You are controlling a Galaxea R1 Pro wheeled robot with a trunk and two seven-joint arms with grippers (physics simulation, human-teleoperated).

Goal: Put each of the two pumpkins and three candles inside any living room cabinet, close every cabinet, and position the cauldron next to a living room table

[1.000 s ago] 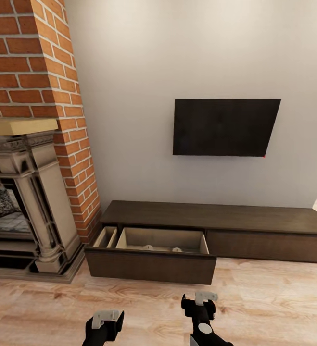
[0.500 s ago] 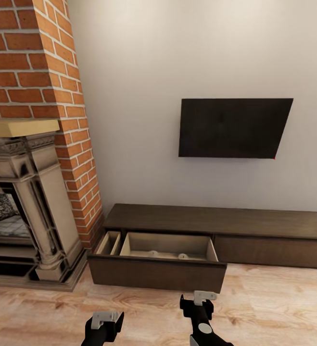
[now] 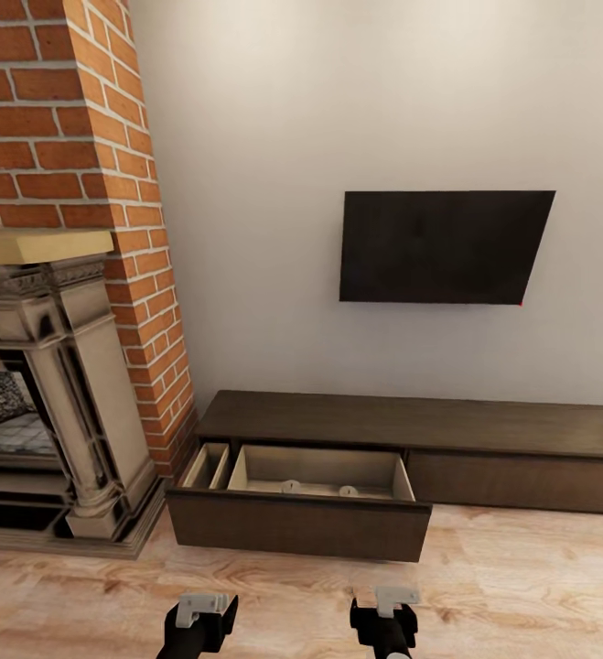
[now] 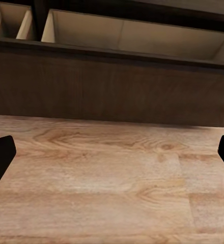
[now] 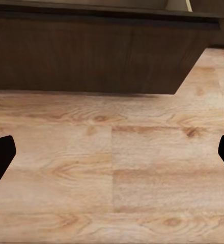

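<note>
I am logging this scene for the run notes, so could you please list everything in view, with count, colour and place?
cabinet: one, dark brown, low along the wall under the TV, left drawer pulled out.
drawer: one, dark front, pale wood inside, open toward the robot.
candles: two small beige tops showing in the drawer's large compartment, near its front.
TV: one, black, on the wall above the cabinet.
chimney: one, red brick, left of the cabinet.
fireplace: one, ornate beige stone, below the chimney.
floor: light wood planks.
left end effector: one, black with a grey tip, open, low over the floor.
right end effector: one, same colours, open, beside it.
</note>
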